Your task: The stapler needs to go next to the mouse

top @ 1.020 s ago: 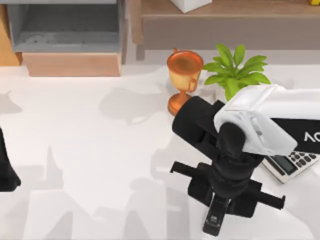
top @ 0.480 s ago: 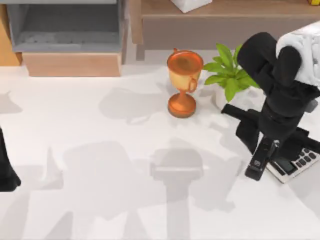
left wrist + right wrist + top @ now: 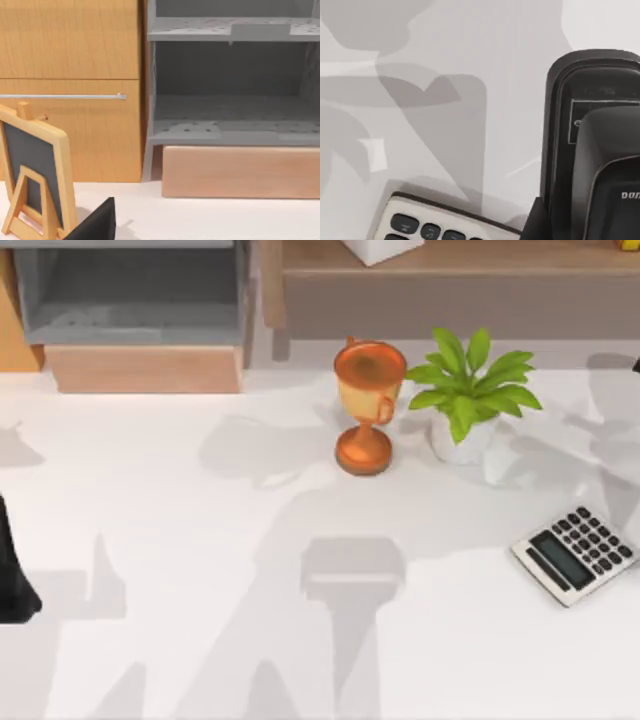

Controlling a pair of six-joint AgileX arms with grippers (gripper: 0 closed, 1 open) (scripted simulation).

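Table point(image 3: 200, 570) seen as smooth matt white surface. Trophy point(image 3: 367, 405) rendered in glossy copper-toned metal. Plant point(image 3: 470, 380) leaves shown smooth green, possibly plastic, in plain white pot. Calculator point(image 3: 575, 555) given pale plastic casing with dark keys. Cabinet point(image 3: 70, 75) finished in light grained wood, crossed by thin metal handle bar point(image 3: 60, 96). Shelf unit point(image 3: 230, 90) made matt grey. Small chalkboard point(image 3: 32, 170) framed in pale wood. Stapler point(image 3: 590, 140) seen as black, smooth, semi-gloss plastic.
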